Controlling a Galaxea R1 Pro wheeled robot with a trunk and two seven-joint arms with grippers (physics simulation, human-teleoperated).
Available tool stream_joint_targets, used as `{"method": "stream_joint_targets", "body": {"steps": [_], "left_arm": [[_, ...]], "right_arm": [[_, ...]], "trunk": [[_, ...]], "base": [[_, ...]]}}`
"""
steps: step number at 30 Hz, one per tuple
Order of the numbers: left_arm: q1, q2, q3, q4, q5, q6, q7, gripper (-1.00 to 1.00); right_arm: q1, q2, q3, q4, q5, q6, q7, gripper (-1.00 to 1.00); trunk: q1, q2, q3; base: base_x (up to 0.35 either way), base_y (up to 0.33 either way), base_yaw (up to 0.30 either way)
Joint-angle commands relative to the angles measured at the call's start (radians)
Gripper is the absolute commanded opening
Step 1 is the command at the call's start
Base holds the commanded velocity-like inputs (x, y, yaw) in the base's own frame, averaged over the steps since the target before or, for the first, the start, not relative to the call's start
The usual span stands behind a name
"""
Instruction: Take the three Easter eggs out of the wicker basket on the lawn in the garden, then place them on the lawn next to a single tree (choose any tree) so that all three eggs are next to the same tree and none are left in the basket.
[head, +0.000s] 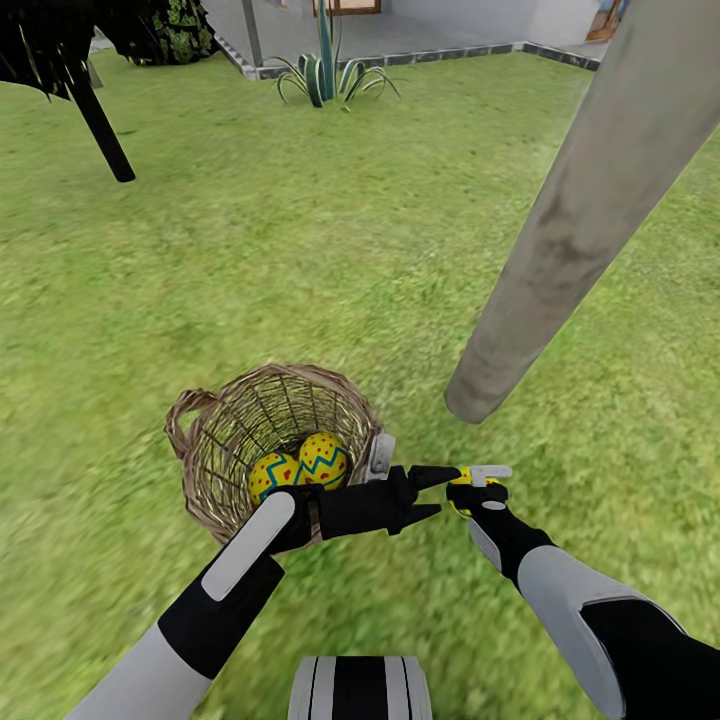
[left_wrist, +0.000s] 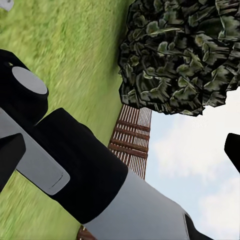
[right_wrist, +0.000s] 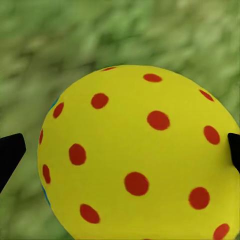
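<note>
no readable text, labels or numbers

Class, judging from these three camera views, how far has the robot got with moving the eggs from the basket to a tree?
Nothing is placed yet. In hand: the right end effector grips one egg above the lawn, outside the wicker basket and near the tree trunk. Left: setting it down, then moving the two eggs still in the basket. The left end effector looks open.

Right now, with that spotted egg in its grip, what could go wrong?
The right end effector pinches the round egg only at its sides, so it might slip onto the lawn short of the tree trunk. The left end effector is almost touching the right one; they could bump.
</note>
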Motion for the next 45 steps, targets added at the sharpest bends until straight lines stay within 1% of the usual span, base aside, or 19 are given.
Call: {"method": "stream_joint_targets", "body": {"steps": [1,45], "left_arm": [[0.000,-0.001,0.000,-0.001,0.011,0.002,0.010,1.00],[0.000,-0.001,-0.003,-0.002,0.011,0.002,0.010,1.00]], "right_arm": [[0.000,0.000,0.001,0.055,-0.019,-0.001,-0.002,1.00],[0.000,-0.004,-0.001,0.055,-0.019,-0.001,-0.005,1.00]], "trunk": [[0.000,0.000,0.003],[-0.020,0.010,0.173]], "base": [[0.000,0.000,0.000],[0.000,0.000,0.000]]}}
